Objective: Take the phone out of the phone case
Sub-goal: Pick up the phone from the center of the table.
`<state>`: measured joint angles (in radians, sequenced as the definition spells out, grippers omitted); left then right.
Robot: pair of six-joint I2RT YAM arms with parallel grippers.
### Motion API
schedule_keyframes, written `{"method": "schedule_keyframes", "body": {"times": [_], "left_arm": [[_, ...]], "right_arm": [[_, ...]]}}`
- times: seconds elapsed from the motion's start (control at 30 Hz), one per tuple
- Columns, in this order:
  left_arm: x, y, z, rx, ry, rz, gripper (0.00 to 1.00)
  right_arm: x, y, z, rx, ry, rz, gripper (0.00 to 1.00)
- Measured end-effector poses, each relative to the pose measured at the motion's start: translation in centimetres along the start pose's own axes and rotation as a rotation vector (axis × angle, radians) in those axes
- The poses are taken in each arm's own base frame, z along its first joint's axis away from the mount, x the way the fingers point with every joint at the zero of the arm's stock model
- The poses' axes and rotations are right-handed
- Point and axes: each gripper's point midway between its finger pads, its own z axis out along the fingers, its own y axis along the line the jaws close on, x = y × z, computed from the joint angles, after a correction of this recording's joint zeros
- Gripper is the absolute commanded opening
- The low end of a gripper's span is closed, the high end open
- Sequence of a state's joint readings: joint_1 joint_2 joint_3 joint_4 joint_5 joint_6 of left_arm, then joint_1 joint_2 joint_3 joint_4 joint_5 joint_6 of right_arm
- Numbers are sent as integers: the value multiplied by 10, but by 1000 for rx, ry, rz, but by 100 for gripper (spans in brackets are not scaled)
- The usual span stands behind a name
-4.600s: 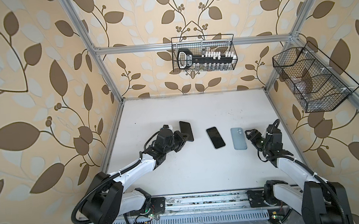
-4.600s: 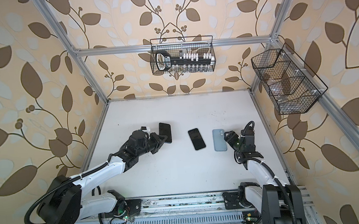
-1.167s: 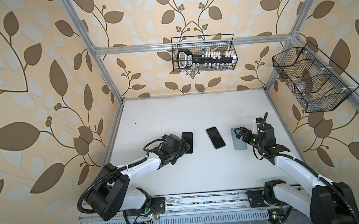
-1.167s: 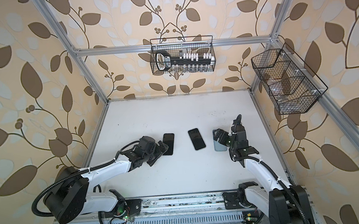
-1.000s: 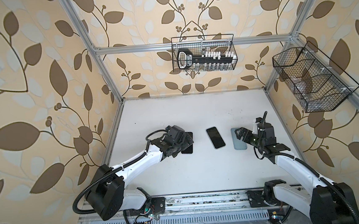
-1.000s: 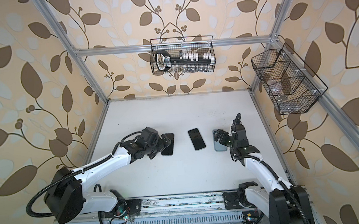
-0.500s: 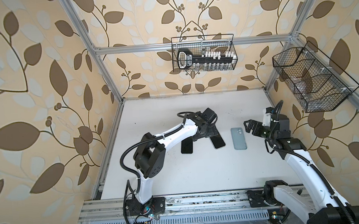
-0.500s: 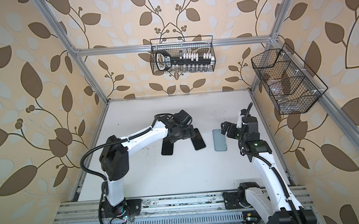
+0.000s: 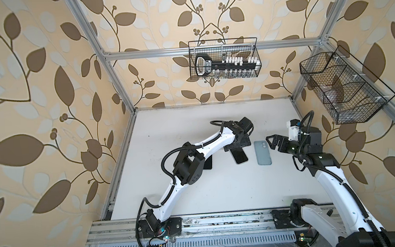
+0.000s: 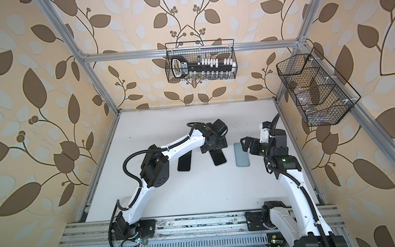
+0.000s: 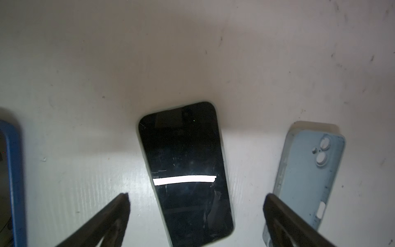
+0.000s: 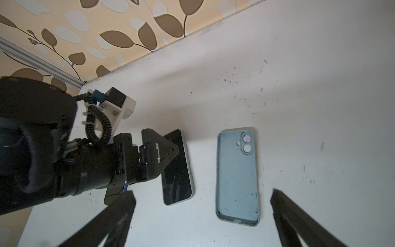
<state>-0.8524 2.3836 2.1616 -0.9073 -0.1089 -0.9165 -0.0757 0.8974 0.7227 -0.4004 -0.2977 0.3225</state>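
A bare black-screened phone (image 9: 240, 158) (image 11: 186, 171) lies face up mid-table. Right of it lies an empty light blue phone case (image 9: 262, 154) (image 12: 236, 179), hollow side up. To the left lies another dark phone in a blue case (image 10: 184, 163) (image 11: 12, 181), partly hidden by my left arm in a top view. My left gripper (image 9: 238, 147) (image 11: 196, 198) hovers open over the far end of the bare phone, one finger on each side, touching nothing. My right gripper (image 9: 272, 142) (image 12: 203, 193) hangs open above the table just right of the light blue case, empty.
A wire basket (image 9: 224, 59) with a black tool hangs on the back wall. A second wire basket (image 9: 343, 88) hangs on the right wall above my right arm. Papered walls and aluminium posts close in the white table (image 9: 221, 189).
My left arm has swung from the cased phone at the left to above the bare middle phone. My right arm has risen and drawn back off the light blue case. My left gripper has opened; my right one stayed open.
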Motion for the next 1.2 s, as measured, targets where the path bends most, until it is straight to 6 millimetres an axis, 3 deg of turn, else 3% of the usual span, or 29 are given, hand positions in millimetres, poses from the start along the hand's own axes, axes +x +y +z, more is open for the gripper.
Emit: {"method": "schedule_keyframes", "body": {"times": [0.47, 0.77, 1.2], "left_arm": [[3, 15, 35, -109, 0, -45, 99], [0, 10, 39, -97, -8, -50, 98], [-5, 11, 43, -110, -35, -42, 77]], "right_arm": [[4, -2, 3, -28, 2, 12, 100], [0, -1, 3, -42, -13, 14, 100], [0, -3, 3, -52, -16, 22, 100]]}}
